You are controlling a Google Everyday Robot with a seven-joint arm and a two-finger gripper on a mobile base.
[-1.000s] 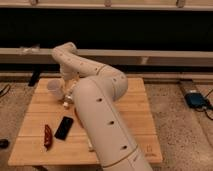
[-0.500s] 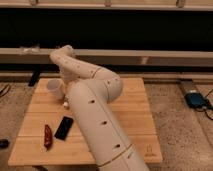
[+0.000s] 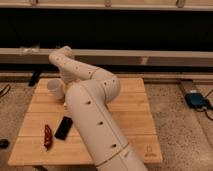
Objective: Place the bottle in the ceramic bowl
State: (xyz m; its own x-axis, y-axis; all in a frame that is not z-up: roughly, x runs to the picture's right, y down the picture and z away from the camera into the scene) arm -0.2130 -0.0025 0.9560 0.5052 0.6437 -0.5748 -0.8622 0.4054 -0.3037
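Observation:
My white arm rises from the bottom middle, bends at an elbow [image 3: 107, 87] over the wooden table [image 3: 135, 122] and folds back to the far left corner. My gripper [image 3: 65, 94] hangs down from the wrist there, right beside a white cup [image 3: 54, 88], and is mostly covered by my own arm. Neither the bottle nor the ceramic bowl shows in this view. The arm hides much of the table's middle.
A flat black device [image 3: 63, 127] and a red object [image 3: 47, 136] lie on the table's front left. A blue box with cables [image 3: 195, 100] sits on the floor at right. A long bench and a dark wall run behind the table.
The arm has come down a little, and the wrist now hangs lower over the far left corner by the cup.

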